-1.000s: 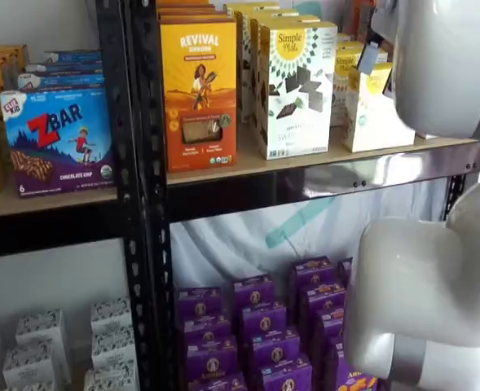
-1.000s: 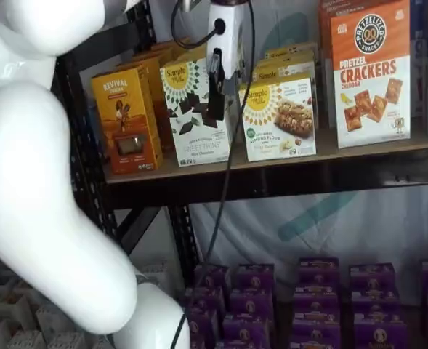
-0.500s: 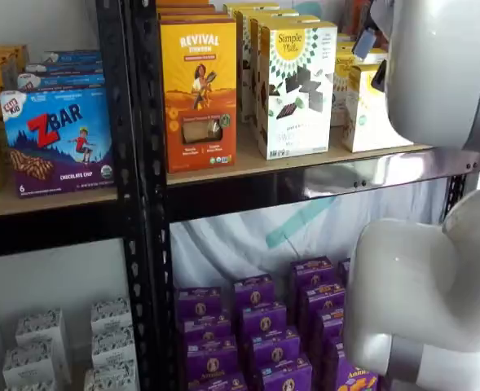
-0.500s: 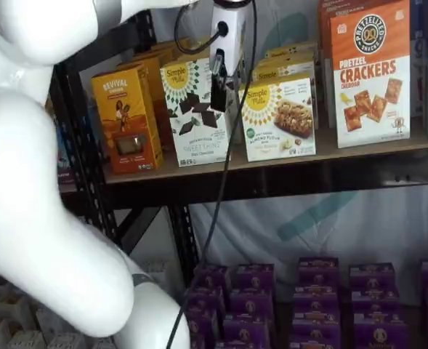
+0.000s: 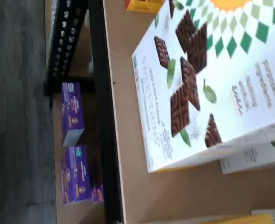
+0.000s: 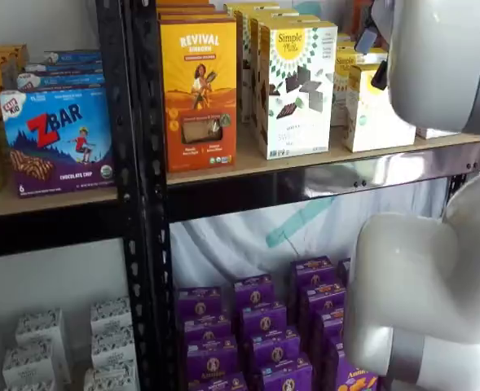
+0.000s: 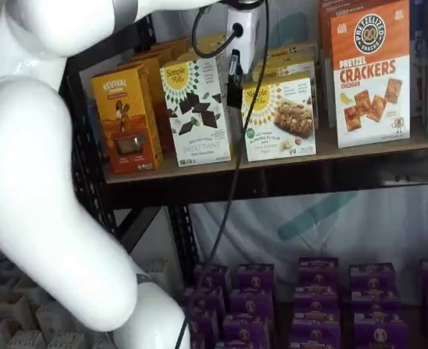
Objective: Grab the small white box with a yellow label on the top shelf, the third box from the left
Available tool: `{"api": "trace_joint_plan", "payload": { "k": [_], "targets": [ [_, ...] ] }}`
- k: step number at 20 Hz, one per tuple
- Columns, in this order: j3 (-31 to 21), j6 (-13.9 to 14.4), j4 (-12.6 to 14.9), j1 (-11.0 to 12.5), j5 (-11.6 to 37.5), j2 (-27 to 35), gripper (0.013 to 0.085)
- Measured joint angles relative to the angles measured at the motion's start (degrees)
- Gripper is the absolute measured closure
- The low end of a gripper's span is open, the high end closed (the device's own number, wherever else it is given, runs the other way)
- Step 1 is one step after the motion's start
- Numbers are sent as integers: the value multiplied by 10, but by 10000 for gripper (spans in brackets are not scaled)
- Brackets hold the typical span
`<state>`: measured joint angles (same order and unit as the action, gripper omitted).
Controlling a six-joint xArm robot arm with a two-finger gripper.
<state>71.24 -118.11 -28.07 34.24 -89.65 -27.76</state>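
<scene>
**Several taller boxes crowd the small white box on the top shelf**

At least five kinds of carton stand along the top shelf [image 7: 221, 166]. An orange Revival box [image 7: 125, 120] is at the far end, then a tall white Simple Mills box [image 7: 196, 110] with dark cracker pictures, then the small white box [image 7: 280, 118], short, with a round yellow label near its top. An orange-and-white pretzel cracker box [image 7: 370, 73] rises just beside it on the other side. More boxes stand in rows behind each front one. Purple boxes [image 7: 315, 305] fill the level below, and in a shelf view a Zbar box [image 6: 58, 140] sits in the neighbouring bay. The white arm [image 7: 46, 182] covers much of both shelf views.

In a shelf view the hand [image 7: 234, 81] hangs in front of the gap between the Simple Mills box and the small white box, its cable [image 7: 232, 182] trailing down. Its black fingers show side-on, so the gap cannot be made out by eye; the hand stands fully spread and holds nothing. The wrist view shows the Simple Mills box close up.
</scene>
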Motion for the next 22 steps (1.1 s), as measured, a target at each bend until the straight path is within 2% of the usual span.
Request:
{"api": "trace_joint_plan", "payload": {
  "k": [8, 14, 22],
  "targets": [
    [4, -16, 16, -5, 37, 35, 130],
    [16, -18, 27, -10, 42, 59, 130],
    [55, 2, 84, -34, -2, 88, 130]
  ]
}}
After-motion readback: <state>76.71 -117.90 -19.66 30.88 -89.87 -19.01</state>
